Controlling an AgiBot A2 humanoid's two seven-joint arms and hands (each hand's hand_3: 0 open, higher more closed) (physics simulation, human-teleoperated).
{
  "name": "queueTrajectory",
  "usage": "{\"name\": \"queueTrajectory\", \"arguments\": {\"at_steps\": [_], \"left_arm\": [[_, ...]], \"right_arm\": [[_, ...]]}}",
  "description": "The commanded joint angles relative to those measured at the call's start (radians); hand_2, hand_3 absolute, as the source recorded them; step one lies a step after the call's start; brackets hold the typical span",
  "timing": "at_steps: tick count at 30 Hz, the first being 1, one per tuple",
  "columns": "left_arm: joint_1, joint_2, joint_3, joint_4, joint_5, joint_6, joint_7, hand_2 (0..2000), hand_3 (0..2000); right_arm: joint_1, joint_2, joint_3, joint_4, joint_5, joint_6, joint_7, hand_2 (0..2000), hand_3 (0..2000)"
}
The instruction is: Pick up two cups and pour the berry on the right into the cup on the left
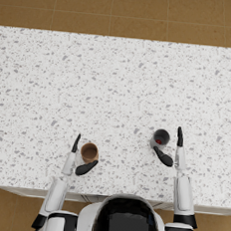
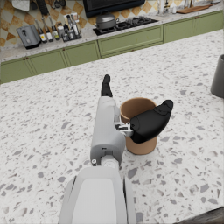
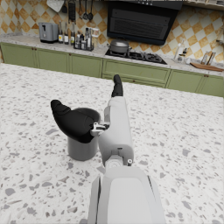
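Observation:
A brown cup stands upright on the speckled counter, near its front left. My left hand is beside it with straight fingers along one side and the thumb across the cup's near wall; it is not closed around it. At the right stands a dark grey cup with a red berry inside. My right hand flanks it the same way, thumb over its rim. The berry is hidden in the right wrist view.
The counter's front edge runs just behind both hands. Brown floor lies beyond the far edge. Green cabinets and a stove stand well behind. The grey cup also shows at the left wrist view's border.

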Motion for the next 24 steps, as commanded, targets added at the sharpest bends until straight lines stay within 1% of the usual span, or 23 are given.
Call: {"name": "queueTrajectory", "arguments": {"at_steps": [1, 5, 7, 13, 16, 17, 20, 24], "left_arm": [[-0.019, -0.006, 0.024, 0.030, 0.000, 0.000, 0.000, 0, 0], [0.009, 0.014, 0.007, 0.105, 0.000, 0.000, 0.000, 0, 0], [0.024, 0.024, 0.018, 0.148, 0.000, 0.000, 0.000, 0, 0], [0.057, 0.052, 0.048, 0.213, 0.000, 0.000, 0.000, 0, 0], [0.067, 0.063, 0.066, 0.242, 0.000, 0.000, 0.000, 0, 0], [0.079, 0.070, 0.063, 0.261, 0.000, 0.000, 0.000, 0, 0], [0.081, 0.077, 0.070, 0.263, 0.000, -0.001, -0.001, 0, 0], [0.080, 0.082, 0.063, 0.267, 0.000, -0.003, -0.003, 0, 0]], "right_arm": [[0.015, -0.006, 0.002, -0.047, 0.000, 0.000, 0.000, 0, 0], [0.029, -0.018, 0.001, -0.109, 0.000, 0.000, 0.000, 0, 0], [0.035, -0.023, 0.001, -0.138, 0.000, 0.000, 0.000, 0, 0], [0.077, -0.045, 0.007, -0.238, 0.000, 0.000, 0.000, 0, 0], [0.098, -0.057, 0.031, -0.292, 0.000, 0.003, 0.000, 0, 0], [0.122, -0.067, 0.067, -0.343, 0.000, 0.007, 0.001, 0, 0], [0.140, -0.078, 0.075, -0.375, 0.000, 0.003, 0.000, 0, 0], [0.160, -0.092, 0.059, -0.417, 0.000, 0.004, 0.000, 0, 0]]}}
